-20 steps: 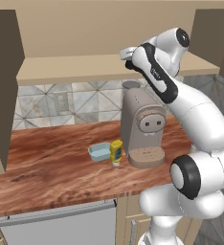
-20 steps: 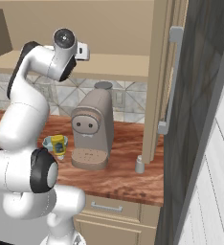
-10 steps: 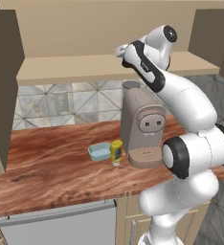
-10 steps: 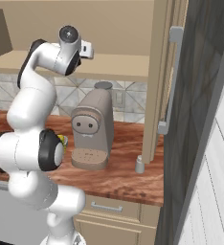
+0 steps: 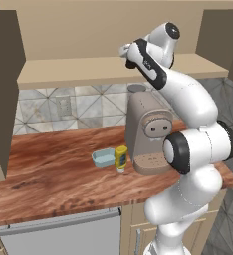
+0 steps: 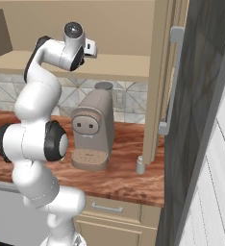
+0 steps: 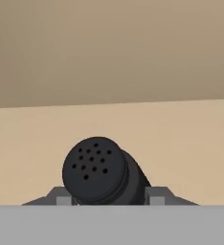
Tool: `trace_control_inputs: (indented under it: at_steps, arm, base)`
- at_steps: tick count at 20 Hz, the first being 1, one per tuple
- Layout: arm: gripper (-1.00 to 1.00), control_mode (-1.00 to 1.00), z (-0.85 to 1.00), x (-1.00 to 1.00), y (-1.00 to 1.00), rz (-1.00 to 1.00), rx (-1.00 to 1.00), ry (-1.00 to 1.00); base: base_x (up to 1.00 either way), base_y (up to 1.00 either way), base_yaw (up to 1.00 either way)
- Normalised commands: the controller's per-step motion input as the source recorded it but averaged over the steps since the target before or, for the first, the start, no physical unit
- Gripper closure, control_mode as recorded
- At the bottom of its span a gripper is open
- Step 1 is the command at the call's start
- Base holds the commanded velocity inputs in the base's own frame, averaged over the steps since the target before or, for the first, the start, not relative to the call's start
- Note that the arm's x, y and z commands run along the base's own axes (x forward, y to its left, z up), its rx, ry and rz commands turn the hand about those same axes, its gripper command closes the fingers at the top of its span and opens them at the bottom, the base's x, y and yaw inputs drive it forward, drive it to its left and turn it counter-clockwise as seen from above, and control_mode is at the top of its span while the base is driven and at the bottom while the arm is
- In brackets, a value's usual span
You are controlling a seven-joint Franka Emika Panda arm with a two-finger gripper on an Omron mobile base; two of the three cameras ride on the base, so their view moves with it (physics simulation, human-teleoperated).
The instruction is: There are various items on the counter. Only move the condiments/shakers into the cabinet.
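The cabinet (image 5: 103, 69) stands open, its light shelf board bare ahead of the hand. On the counter (image 5: 54, 174) the coffee machine (image 5: 148, 134) stands beside the light-blue dish (image 5: 104, 158) and yellow bottle (image 5: 121, 158); the grey-white shaker (image 6: 140, 165) stands near the counter's right end. The gripper (image 7: 106, 198) is closed on the black shaker (image 7: 99, 171), raised at shelf height.

The counter (image 5: 54, 174) looks like reddish-brown wood with a strong streaky grain and a faint sheen, while the cabinet (image 5: 88, 69) shelf board is pale, smooth and matt. The black shaker (image 7: 99, 171) is matt with a perforated top, and the beige coffee machine (image 6: 93, 127) looks like smooth plastic.
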Motion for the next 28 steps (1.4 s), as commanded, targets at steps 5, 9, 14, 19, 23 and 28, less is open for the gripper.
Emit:
trace_control_inputs:
  at_steps: [5, 9, 14, 19, 23, 28]
  arm:
    - [-1.0, -1.0, -0.04, 0.25, -0.01, 0.0, 0.0, 0.0]
    - [-1.0, -1.0, 0.0, 0.16, 0.0, 0.0, 0.0, 0.0]
    - [-1.0, -1.0, 0.0, 0.08, 0.0, 0.0, 0.0, 0.0]
    - [-1.0, -1.0, -0.02, -0.25, 0.0, 0.0, 0.0, 0.0]
    - [-1.0, -1.0, -0.32, -0.99, -0.05, 0.0, -0.03, 0.0]
    - [-1.0, -1.0, -0.56, -1.0, -0.21, 0.0, -0.09, 0.0]
  base:
    - [0.0, 0.0, 0.0]
    - [0.0, 0.0, 0.0]
    - [0.0, 0.0, 0.0]
    - [0.0, 0.0, 0.0]
    - [0.0, 0.0, 0.0]
    - [0.0, 0.0, 0.0]
